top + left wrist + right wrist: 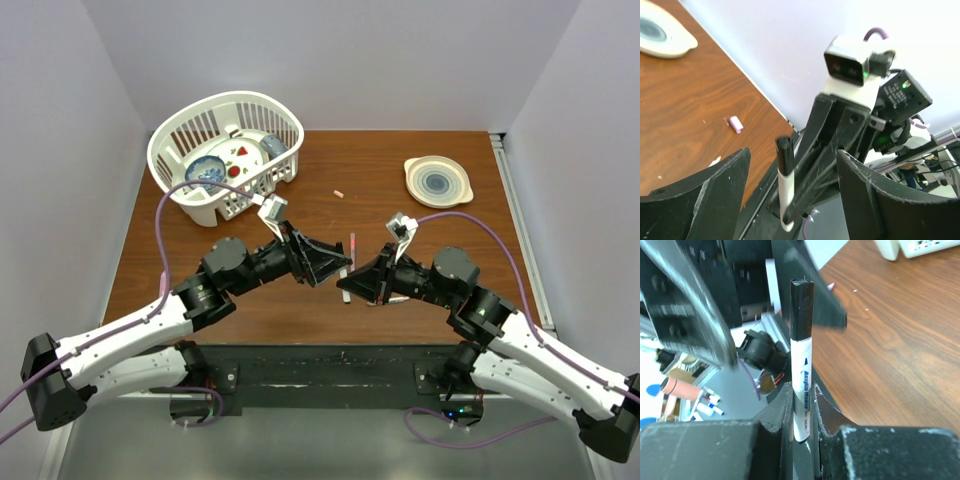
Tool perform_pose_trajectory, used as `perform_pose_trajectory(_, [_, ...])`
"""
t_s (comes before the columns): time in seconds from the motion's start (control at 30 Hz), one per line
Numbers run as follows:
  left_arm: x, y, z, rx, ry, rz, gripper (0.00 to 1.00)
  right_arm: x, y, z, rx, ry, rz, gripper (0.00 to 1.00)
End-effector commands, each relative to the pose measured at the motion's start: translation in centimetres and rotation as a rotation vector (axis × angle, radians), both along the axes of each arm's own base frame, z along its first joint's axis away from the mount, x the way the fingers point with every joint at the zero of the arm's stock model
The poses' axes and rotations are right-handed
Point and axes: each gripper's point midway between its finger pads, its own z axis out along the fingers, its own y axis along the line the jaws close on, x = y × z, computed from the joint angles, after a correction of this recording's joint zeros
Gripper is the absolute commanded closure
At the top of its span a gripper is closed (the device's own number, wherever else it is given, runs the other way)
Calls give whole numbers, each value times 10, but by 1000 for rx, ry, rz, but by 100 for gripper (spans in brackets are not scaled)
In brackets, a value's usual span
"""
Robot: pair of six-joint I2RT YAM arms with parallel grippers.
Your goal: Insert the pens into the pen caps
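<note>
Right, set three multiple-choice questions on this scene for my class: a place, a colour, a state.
1. The loose pink cap lies: A in the basket; B on the table; C on the plate.
2. The fitted cap on the right gripper's white pen is: A black; B pink; C red.
3. The left gripper is: A shut on a pen; B shut, empty; C open.
Answers: B, bare wood between basket and plate; A, the right wrist view shows black; C, its fingers stand apart.
</note>
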Motion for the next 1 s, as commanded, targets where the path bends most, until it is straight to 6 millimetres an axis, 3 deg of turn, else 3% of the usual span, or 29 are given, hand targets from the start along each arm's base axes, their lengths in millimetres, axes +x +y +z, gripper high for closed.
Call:
perform_pose_trajectory(0.0, [8, 6, 29, -11, -89, 35, 26, -13, 1, 32, 68, -68, 72, 100])
perform_pose_trajectory(0.17, [14, 5, 35, -13, -101, 36, 28, -22, 0, 38, 88, -72, 109, 100])
perform_pose_trajectory(0.5, [10, 2, 44, -51, -125, 6, 41, -28, -2, 43, 111, -70, 130, 100])
perform_pose_trajectory(0.53, [9, 2, 44, -54, -126, 3, 44, -29, -2, 43, 112, -71, 134, 100])
perform_pose_trajectory(0.57, [6, 0, 44, -56, -125, -17, 58, -28, -1, 43, 111, -69, 130, 100])
perform_pose_trajectory(0.63, [3, -4, 40, -70, -124, -51, 72, -24, -2, 48, 121, -79, 110, 100])
perform_pose_trajectory(0.67, [-3, -7, 37, -79, -107, -86, 85, -21, -1, 50, 122, -80, 95, 100])
perform_pose_trajectory(0.73, [-8, -12, 24, -100, -82, -131, 100, -5, -2, 67, 156, -90, 11, 100])
perform_pose_trajectory(0.77, [-15, -14, 20, -113, -56, -168, 100, 0, 1, 72, 168, -93, -3, 100])
perform_pose_trajectory(0.8, [-18, -14, 12, -120, -45, -183, 100, 4, 1, 94, 208, -126, -19, 100])
perform_pose_trajectory(0.97, [-29, -9, 0, -117, -41, -214, 100, 21, 10, 119, 179, -164, -53, 100])
